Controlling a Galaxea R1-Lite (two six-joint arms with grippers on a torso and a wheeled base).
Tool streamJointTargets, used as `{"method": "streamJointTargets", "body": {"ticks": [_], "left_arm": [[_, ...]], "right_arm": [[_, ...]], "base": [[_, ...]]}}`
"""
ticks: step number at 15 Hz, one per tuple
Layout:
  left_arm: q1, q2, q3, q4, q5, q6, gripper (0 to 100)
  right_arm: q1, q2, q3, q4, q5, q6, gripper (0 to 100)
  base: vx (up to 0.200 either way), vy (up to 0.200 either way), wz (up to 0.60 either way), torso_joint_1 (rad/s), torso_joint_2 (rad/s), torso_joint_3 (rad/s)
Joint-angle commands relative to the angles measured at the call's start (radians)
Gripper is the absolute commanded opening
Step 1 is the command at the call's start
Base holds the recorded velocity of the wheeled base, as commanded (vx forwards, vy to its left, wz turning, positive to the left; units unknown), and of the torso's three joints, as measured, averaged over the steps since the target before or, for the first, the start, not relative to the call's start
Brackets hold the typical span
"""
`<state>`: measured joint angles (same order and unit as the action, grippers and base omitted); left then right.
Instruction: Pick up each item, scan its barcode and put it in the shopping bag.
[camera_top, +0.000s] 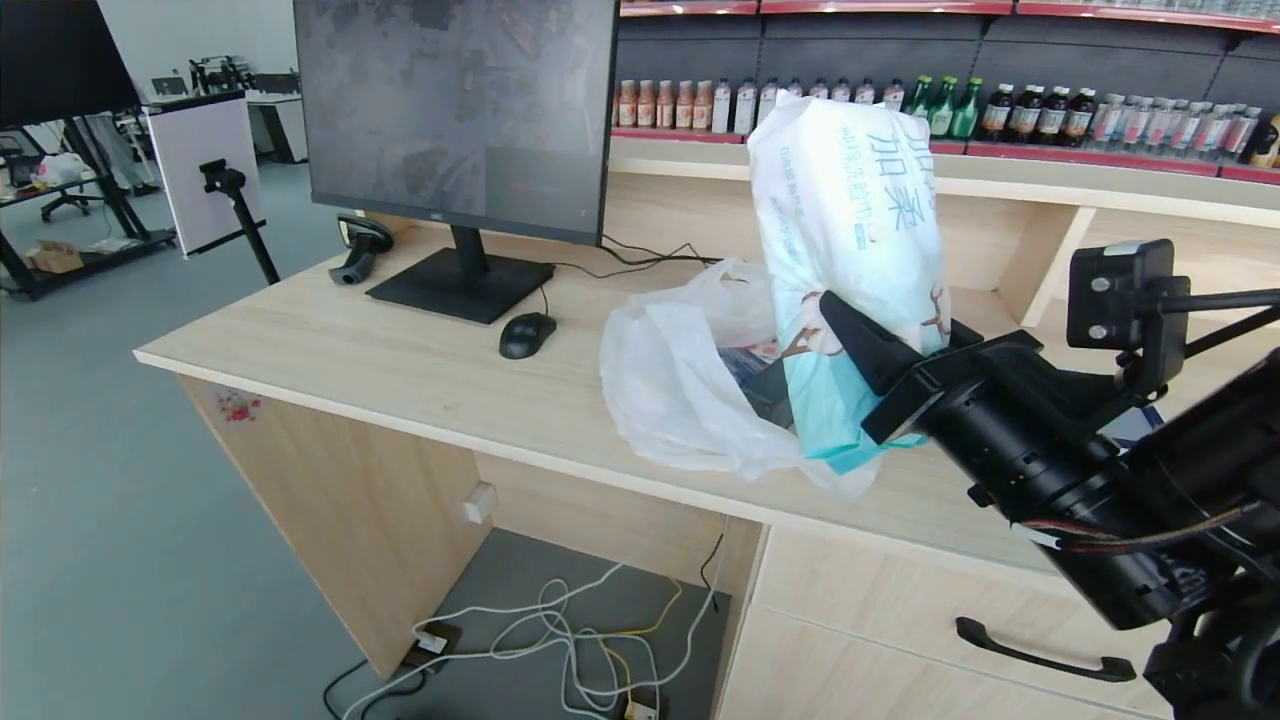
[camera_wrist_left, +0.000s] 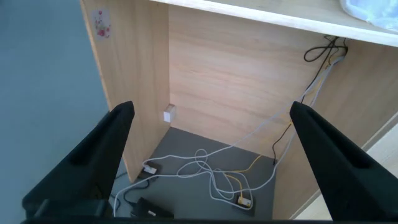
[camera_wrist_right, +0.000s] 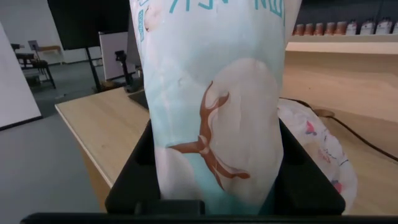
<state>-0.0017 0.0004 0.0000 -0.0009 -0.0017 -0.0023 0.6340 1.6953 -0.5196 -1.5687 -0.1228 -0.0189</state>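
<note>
Item in hand: a soft white-and-teal tissue pack (camera_top: 850, 200), upright, in the centre right of the head view.
Right pincer: the right pincer (camera_top: 862, 345) is clamped on the lower half of the tissue pack. In the right wrist view its two black fingers press in on either side of the wrapper.
Where the pack stands: above the counter (camera_top: 400, 360), touching or overlapping the right side of the shopping bag (camera_top: 670, 390). Its teal lower end reaches down to the bag's rim. I cannot tell whether that end is already inside the mouth or just in front of it.
Shopping bag: thin white plastic, slumped open on the counter at mid-frame. Something dark and a bit of printed packaging show in its mouth, so at least one article seems to be bagged already.
Scanner: a handheld scanner (camera_top: 358, 245) rests on the counter in the upper left, beside the monitor (camera_top: 455, 110) and well apart from the pack. A mouse (camera_top: 526, 334) lies between it and the bag.
Left pincer: the left pincer (camera_wrist_left: 211, 109) is spread wide and holds nothing. It hangs below the counter's edge, facing the cables (camera_wrist_left: 211, 177) on the floor.
Done, as judged: the pack is picked up and has reached the bag. Since it sits at the bag and far from the scanner, its scan is probably finished, though nothing here proves it.
Left to do: lower the pack fully into the bag and let go. The tall pack may catch on the limp rim. Whether more goods are waiting cannot be told.
</note>
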Motion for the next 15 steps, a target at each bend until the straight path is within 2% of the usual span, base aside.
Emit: {"method": "streamJointTargets", "body": {"ticks": [1,4,7,13,15], "left_arm": [[0.0,0.0,0.0,-0.001,0.0,-0.001,100],[0.0,0.0,0.0,-0.001,0.0,-0.001,100],[0.0,0.0,0.0,-0.001,0.0,-0.001,100],[0.0,0.0,0.0,-0.001,0.0,-0.002,100],[0.0,0.0,0.0,-0.001,0.0,-0.002,100]], "right_arm": [[-0.011,0.027,-0.013,-0.002,-0.009,0.001,0],[-0.033,0.043,-0.051,0.006,-0.015,0.001,0],[-0.031,0.09,-0.076,0.013,-0.014,0.005,0],[0.102,0.176,-0.115,0.016,-0.015,0.014,0],[0.116,0.202,-0.106,0.015,-0.021,0.017,0]], "base": [[0.2,-0.2,0.0,-0.012,0.0,0.007],[0.2,-0.2,0.0,-0.002,0.0,0.002],[0.0,0.0,0.0,0.0,0.0,0.0],[0.0,0.0,0.0,0.0,0.0,0.0],[0.0,0.0,0.0,0.0,0.0,0.0]]}}
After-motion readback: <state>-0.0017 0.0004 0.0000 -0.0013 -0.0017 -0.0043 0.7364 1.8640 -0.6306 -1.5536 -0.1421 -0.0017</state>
